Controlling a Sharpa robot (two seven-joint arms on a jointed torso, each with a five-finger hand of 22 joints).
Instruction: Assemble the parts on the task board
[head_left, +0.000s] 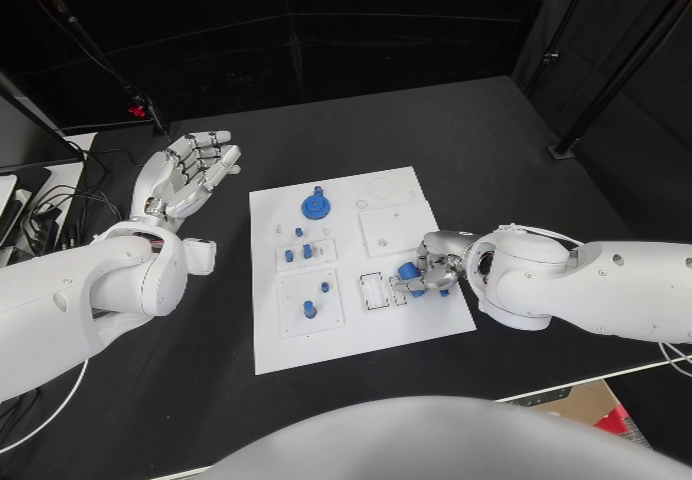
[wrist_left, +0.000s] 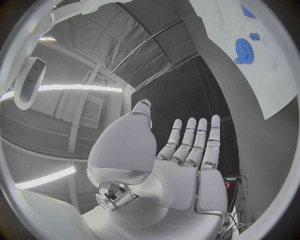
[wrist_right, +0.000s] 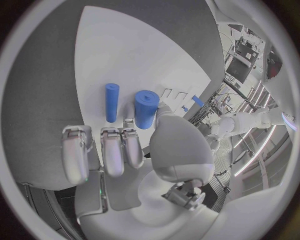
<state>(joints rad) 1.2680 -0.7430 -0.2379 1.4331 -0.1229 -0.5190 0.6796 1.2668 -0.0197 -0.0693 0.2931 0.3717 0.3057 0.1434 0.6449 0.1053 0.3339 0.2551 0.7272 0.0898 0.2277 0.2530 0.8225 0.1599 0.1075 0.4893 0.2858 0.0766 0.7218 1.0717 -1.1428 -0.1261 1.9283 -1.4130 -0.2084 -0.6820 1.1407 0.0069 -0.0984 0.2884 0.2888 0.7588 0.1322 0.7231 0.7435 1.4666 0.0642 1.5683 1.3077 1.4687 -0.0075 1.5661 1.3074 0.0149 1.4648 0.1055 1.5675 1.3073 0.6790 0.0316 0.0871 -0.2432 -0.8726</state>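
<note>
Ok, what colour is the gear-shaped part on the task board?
Blue; the gear shows best in the left wrist view.

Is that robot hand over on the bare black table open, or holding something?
Open. The left robot hand lies off the white task board with fingers straight, apart and nothing in them.

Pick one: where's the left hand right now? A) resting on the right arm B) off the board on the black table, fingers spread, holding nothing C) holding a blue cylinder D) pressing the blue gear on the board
B: the left hand lies over the black table beside the task board, fingers spread and holding nothing; the blue gear sits untouched.
</note>
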